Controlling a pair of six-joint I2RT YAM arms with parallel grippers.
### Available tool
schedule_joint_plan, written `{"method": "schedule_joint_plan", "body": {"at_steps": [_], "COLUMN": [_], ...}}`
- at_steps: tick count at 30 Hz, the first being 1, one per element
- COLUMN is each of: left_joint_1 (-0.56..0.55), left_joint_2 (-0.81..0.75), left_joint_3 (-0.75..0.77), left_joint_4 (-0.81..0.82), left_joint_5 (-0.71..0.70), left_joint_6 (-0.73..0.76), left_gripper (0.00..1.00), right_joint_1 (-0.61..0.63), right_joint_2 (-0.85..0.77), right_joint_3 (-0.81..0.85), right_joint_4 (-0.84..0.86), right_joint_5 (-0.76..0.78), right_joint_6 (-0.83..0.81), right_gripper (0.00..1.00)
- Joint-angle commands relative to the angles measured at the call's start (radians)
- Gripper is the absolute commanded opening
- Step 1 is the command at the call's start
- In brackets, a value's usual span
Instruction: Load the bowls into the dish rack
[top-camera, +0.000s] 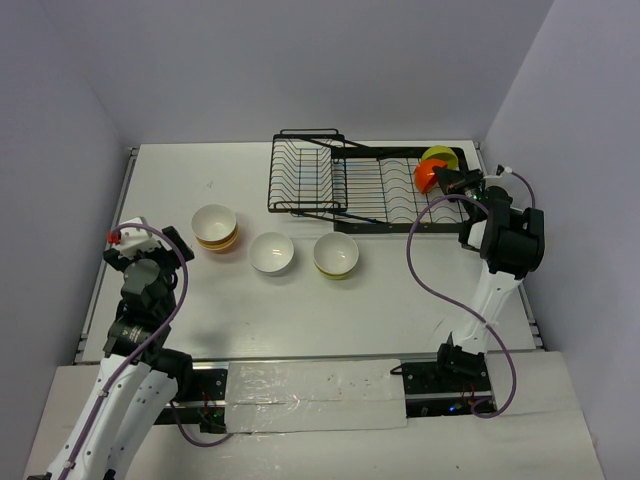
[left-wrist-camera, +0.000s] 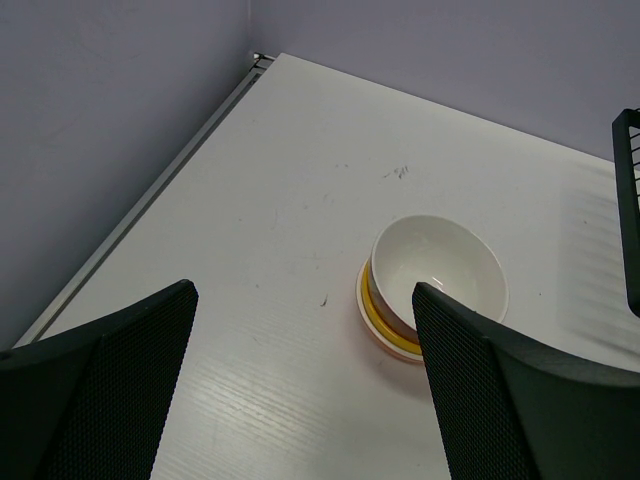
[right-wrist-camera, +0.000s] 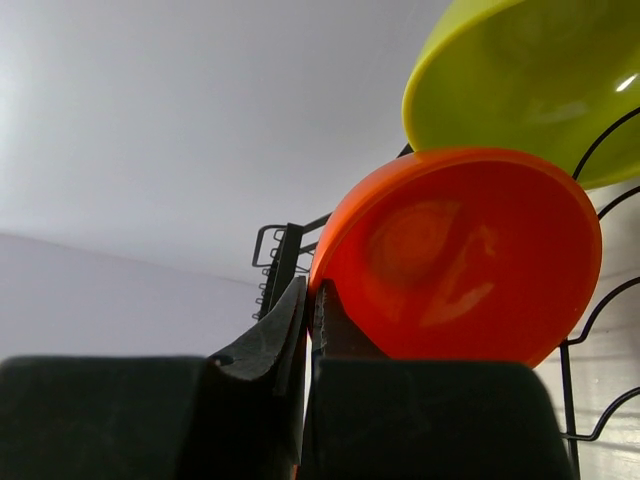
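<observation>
The black wire dish rack (top-camera: 340, 185) stands at the back of the table. At its right end a lime-green bowl (top-camera: 438, 157) (right-wrist-camera: 530, 80) stands on edge among the prongs, with an orange bowl (top-camera: 426, 176) (right-wrist-camera: 470, 260) just in front of it. My right gripper (top-camera: 447, 182) (right-wrist-camera: 312, 300) is shut on the orange bowl's rim. On the table sit a stack of bowls (top-camera: 215, 227) (left-wrist-camera: 440, 270) with a white inside, a white bowl (top-camera: 271, 252) and a white bowl nested in a yellow-green one (top-camera: 336, 255). My left gripper (top-camera: 165, 243) (left-wrist-camera: 305, 385) hangs open and empty, short of the stack.
Grey walls close in the table on the left, back and right. The rack's left end (left-wrist-camera: 628, 200) shows at the right edge of the left wrist view. A purple cable (top-camera: 430, 270) loops off the right arm over the table.
</observation>
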Motion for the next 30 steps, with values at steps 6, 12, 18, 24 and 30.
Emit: {"method": "schedule_joint_plan", "body": {"at_steps": [6, 12, 18, 24, 30], "left_joint_1": [-0.002, -0.002, -0.002, -0.002, -0.002], "left_joint_2": [-0.009, -0.011, -0.017, -0.023, -0.023], "left_joint_3": [0.013, 0.013, 0.013, 0.012, 0.013], "left_joint_4": [0.015, 0.015, 0.014, 0.014, 0.017], "left_joint_5": [-0.005, -0.002, -0.001, 0.002, 0.007], "left_joint_6": [0.019, 0.021, 0.021, 0.021, 0.017], "left_gripper": [0.94, 0.94, 0.94, 0.94, 0.95], "right_joint_1": [-0.005, -0.005, -0.005, -0.005, -0.004], "right_joint_2": [0.000, -0.016, -0.034, -0.077, -0.128], "right_joint_3": [0.009, -0.011, -0.027, -0.046, -0.065], "right_joint_4": [0.105, 0.064, 0.016, -0.037, -0.080], "right_joint_5": [0.062, 0.091, 0.124, 0.145, 0.153], "right_joint_6": [-0.011, -0.040, -0.067, -0.118, -0.162], "right_gripper": [0.00, 0.08, 0.18, 0.25, 0.38]}}
